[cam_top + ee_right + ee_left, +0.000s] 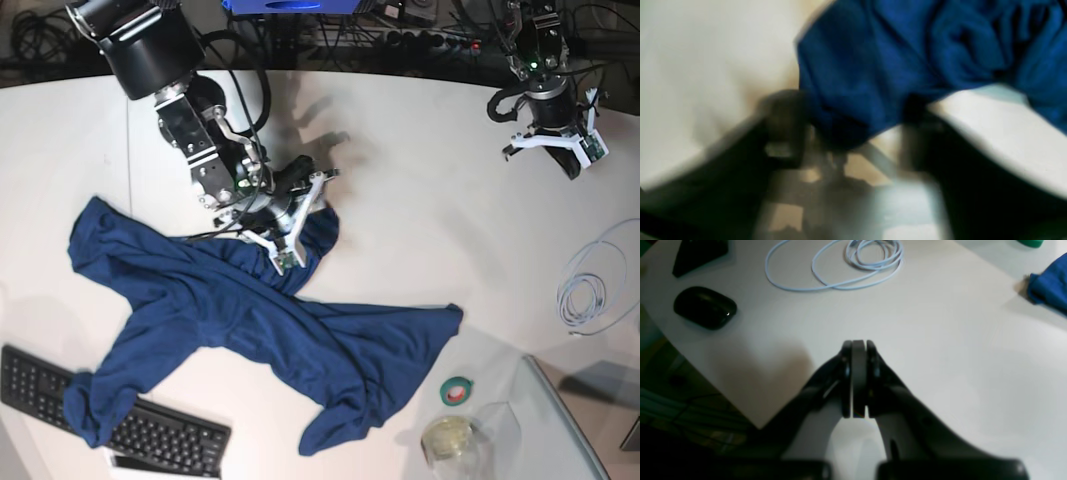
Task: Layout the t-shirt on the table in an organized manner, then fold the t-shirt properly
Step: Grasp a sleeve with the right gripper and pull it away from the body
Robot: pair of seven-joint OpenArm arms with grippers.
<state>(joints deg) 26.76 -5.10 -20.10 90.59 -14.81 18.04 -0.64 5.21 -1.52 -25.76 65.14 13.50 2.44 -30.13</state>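
Base view shows the t-shirt (250, 330) crumpled across the table (420, 200) toward seven o'clock. My right gripper (290, 215) has its jaws around a fold, grip unclear; I'd pinch firmly, then drag outward. My left gripper (555, 145), jaws together, idles at two o'clock.

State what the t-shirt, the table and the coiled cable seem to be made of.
T-shirt: soft knit fabric, matte; it drapes and wrinkles.
Table: smooth white laminate or similar, slight sheen.
Cable: probably pale plastic-sheathed; it loops loosely.
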